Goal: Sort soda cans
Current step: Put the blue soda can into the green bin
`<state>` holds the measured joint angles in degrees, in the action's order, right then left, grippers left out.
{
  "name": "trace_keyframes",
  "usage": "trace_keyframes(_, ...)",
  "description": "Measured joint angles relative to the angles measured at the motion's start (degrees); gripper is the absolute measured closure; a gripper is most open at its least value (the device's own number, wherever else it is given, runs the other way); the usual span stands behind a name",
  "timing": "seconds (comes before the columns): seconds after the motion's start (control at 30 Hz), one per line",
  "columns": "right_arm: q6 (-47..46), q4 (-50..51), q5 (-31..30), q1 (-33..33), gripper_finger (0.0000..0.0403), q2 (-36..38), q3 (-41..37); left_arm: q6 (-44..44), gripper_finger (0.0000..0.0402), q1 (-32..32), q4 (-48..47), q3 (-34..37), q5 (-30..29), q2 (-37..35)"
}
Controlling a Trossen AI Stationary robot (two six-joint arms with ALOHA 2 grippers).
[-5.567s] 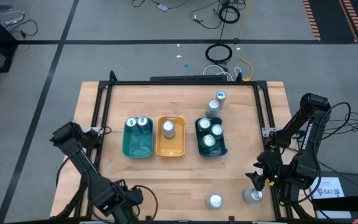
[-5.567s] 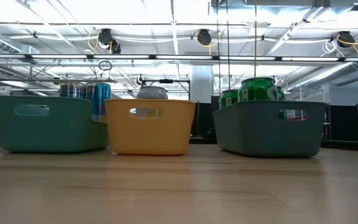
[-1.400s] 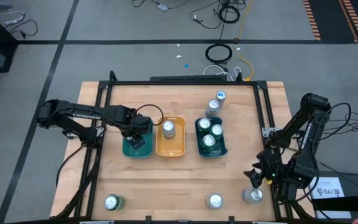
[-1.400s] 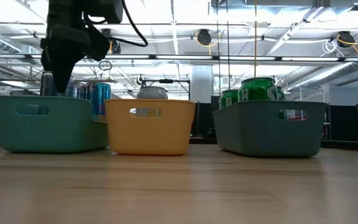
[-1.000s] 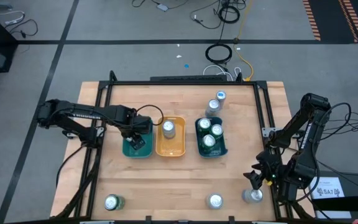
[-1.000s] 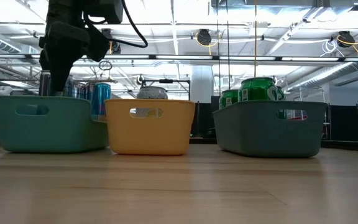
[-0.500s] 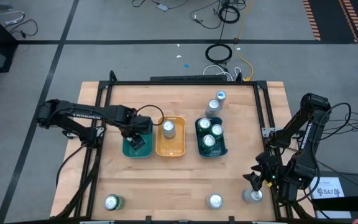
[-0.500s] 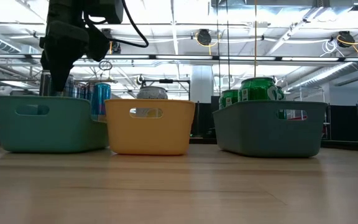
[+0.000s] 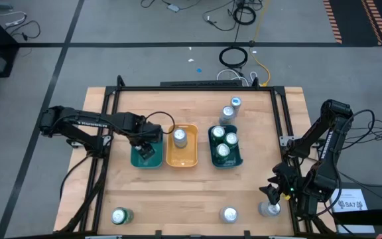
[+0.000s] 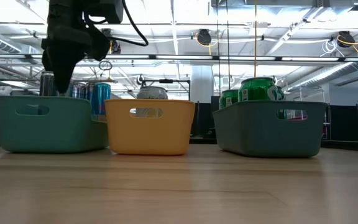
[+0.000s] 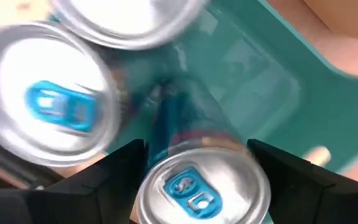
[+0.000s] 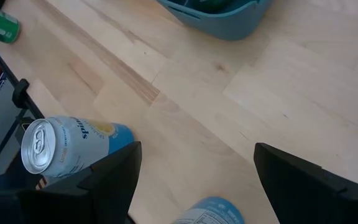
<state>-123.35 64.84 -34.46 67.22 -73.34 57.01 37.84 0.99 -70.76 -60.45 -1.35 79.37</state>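
Observation:
My left gripper [image 9: 146,151] reaches down into the teal tray [image 9: 135,159] and is shut on a blue soda can [image 11: 197,186]. Two more blue-tabbed cans [image 11: 48,106] stand behind it in that tray. The yellow tray [image 9: 190,159] holds one silver can [image 9: 180,137]. The dark-green tray [image 9: 237,159] holds three green cans [image 9: 223,151]. Loose cans stand on the table: two by the far edge [image 9: 231,108], a green one [image 9: 119,216] and a pale one [image 9: 229,214] by the near edge. My right gripper [image 9: 271,192] is open above another can [image 9: 268,209]. My left gripper has the blue can pinched between its two fingers [image 11: 126,171] at the upper side wall [image 11: 160,137], just under the silver top. The fingers come from above, pointing down. The can is upright inside the teal tray; whether its base rests on the tray floor is hidden.
The three trays sit side by side across the table's middle. A black rail frame [image 9: 178,87] borders the far and side edges. Bare wood [image 9: 178,192] lies between the trays and the near edge. The right wrist view shows a pale can [image 12: 67,146] on bare wood.

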Motion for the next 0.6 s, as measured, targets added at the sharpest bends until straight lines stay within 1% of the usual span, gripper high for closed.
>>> trace_keyframes(0.1, 0.00, -0.02, 0.00, 0.00, 0.0101, 0.00, 0.00, 7.38, 0.0102, 0.00, -0.07, 0.00, -4.46, 0.00)
trace_keyframes(0.17, 0.00, -0.09, 0.00, 0.00, 0.0101, 0.00, 0.00, 8.26, 0.0100, 0.07, -0.16, 0.00, -5.45, 0.00)
trace_keyframes(0.37, 0.00, -0.13, 0.00, 0.00, 0.0101, 0.00, 0.00, 6.43, 0.0099, 0.06, -0.54, 0.00, -2.50, 0.00)
trace_keyframes(0.6, 0.21, -0.15, 0.00, 0.00, 0.0101, 0.00, 0.00, 6.78, 0.0099, 0.07, -0.91, -0.48, -2.14, 0.01)
